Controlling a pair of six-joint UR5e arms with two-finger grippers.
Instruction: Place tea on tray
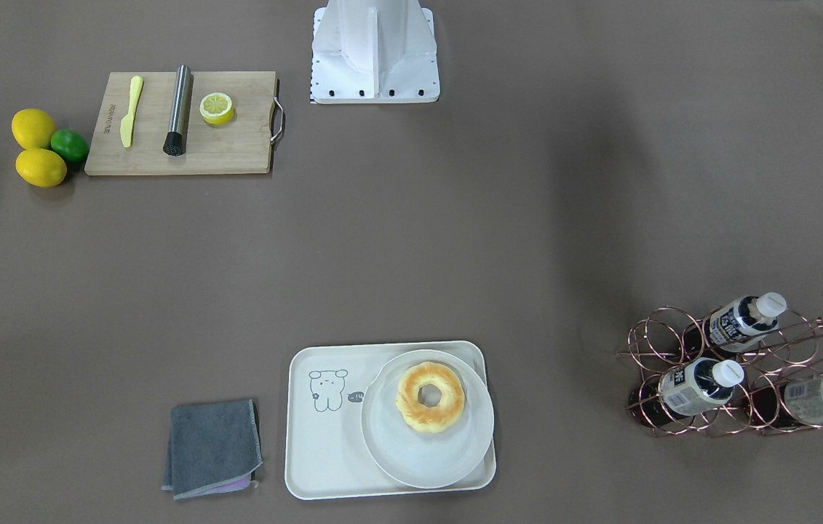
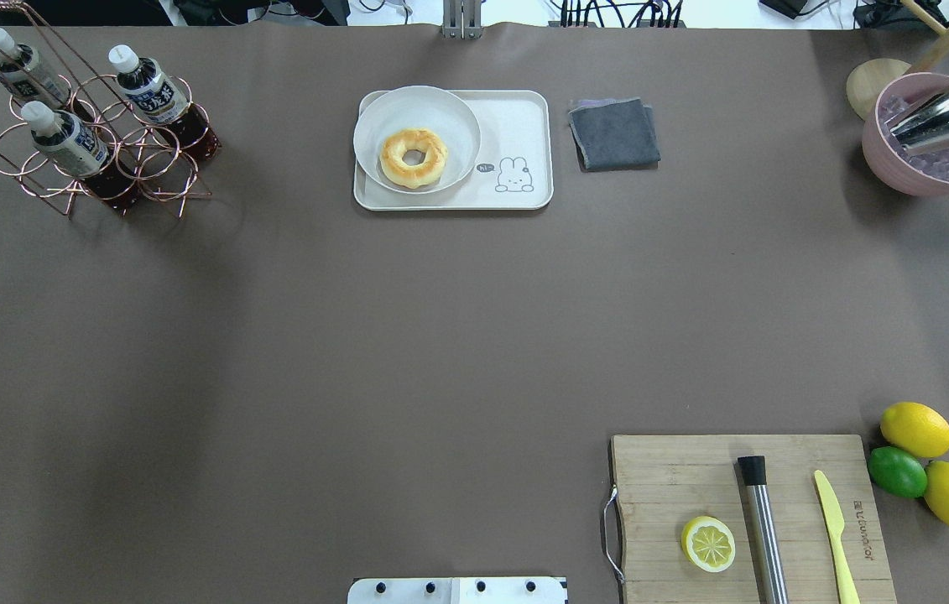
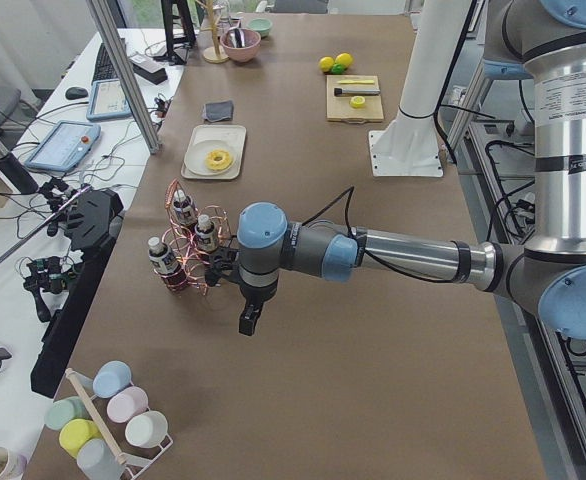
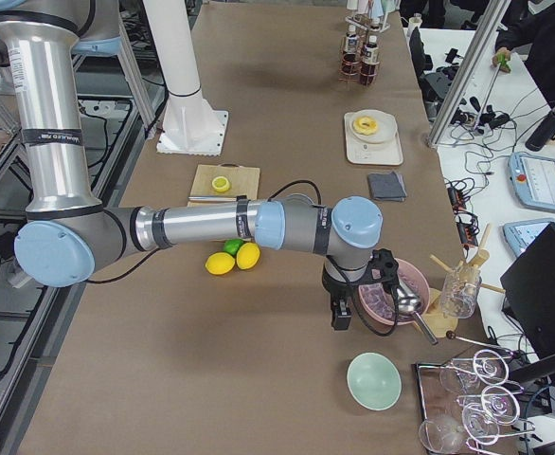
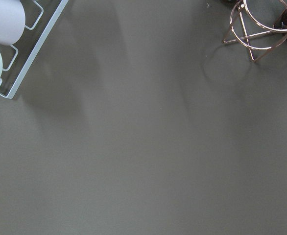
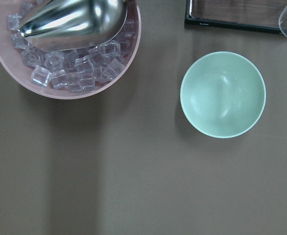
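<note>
Three tea bottles lie in a copper wire rack [image 1: 673, 342] at the table's far left. The tea [image 1: 740, 322] shows its navy-and-white label and is the bottle nearest me; in the overhead view [image 2: 67, 141] it is at the rack's front. The cream tray [image 1: 316, 451] with the drawn bear sits mid-table at the far edge [image 2: 516, 113]. My left gripper [image 3: 248, 322] hangs over bare table beside the rack; I cannot tell if it is open. My right gripper [image 4: 339, 318] hangs beside a pink ice bowl [image 4: 386, 299]; I cannot tell its state.
A round plate [image 1: 447, 458] with a doughnut [image 1: 430, 398] fills the tray's half nearer the rack. A grey cloth [image 1: 213, 447] lies beside the tray. A cutting board [image 2: 692, 478] with knife, muddler and lemon half, and whole citrus [image 2: 915, 429], lie near right. A green bowl [image 6: 223, 94] is nearby.
</note>
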